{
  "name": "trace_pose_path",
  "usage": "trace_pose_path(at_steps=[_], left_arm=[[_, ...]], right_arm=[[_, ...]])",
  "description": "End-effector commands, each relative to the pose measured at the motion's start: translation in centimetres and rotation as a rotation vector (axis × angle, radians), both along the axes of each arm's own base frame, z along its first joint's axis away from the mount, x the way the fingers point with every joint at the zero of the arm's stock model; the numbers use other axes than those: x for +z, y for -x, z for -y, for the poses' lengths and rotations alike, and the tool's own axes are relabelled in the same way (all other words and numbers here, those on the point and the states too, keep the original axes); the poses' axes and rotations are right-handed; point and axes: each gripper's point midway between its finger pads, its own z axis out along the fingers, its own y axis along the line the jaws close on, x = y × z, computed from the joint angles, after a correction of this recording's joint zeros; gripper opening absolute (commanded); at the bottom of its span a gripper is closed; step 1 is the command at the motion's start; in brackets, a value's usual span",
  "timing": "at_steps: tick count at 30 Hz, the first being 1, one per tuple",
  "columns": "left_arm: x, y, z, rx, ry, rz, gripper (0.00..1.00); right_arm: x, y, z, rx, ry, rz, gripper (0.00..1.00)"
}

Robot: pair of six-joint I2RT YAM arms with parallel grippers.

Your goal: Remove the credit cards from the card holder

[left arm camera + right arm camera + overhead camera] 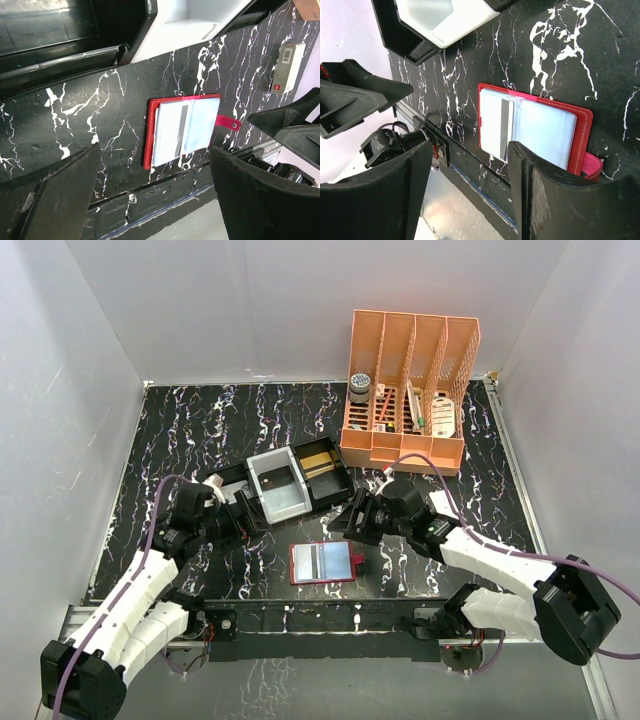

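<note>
1. While the card holder (322, 562) lies open near the tabletop (200, 430) front edge, the credit cards (170, 132) sit inside.
2. Both gape wide and empty: left tool (155, 192), right tool (470, 190).
3. Looks like the approach step; next, pin the holder and pinch a card edge.

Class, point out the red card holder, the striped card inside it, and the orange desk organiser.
card holder (149, 135), left wrist view, on its red outer edge.
striped card (492, 125), right wrist view, on the pale face beside the stripe.
desk organiser (400, 452), top view, on its low front wall.
</note>
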Motion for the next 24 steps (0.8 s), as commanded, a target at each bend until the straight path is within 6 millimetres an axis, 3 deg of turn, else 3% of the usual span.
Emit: trace_pose_path(at_steps=[1, 4, 7, 10, 14, 17, 21, 24], left_arm=[[-0.9, 1.0, 0.5, -0.017, 0.035, -0.061, 0.86], [-0.3, 1.3, 1.3, -0.093, 0.061, -0.043, 0.82], [-0.5, 1.3, 1.0, -0.096, 0.029, -0.017, 0.79], [-0.5, 1.4, 1.8, -0.099, 0.085, -0.029, 0.72], [-1.7, 2.1, 1.8, -0.093, 0.081, -0.056, 0.64], [-1.2, 2.4, 3.6, -0.135, 0.188, -0.036, 0.58], [-2.3, 3.5, 4.5, -0.211, 0.086, -0.059, 0.58], [-2.4, 3.7, 6.5, -0.256, 0.1, -0.048, 0.53]], right_arm=[[0.8, -0.4, -0.6, -0.022, -0.024, -0.024, 0.55], [0.3, 0.0, -1.3, 0.038, -0.012, -0.026, 0.53], [-1.9, 0.1, -0.1, -0.032, 0.035, -0.073, 0.48], [-1.2, 1.2, -1.1, 0.001, -0.087, -0.079, 0.47], [-2.9, 1.8, -1.0, 0.006, -0.056, -0.127, 0.38], [-2.1, 2.3, -2.4, 0.07, -0.088, -0.116, 0.33], [-2.7, 2.2, -3.1, 0.071, -0.038, -0.11, 0.33], [-2.7, 2.4, -3.8, 0.064, -0.071, -0.12, 0.32]])
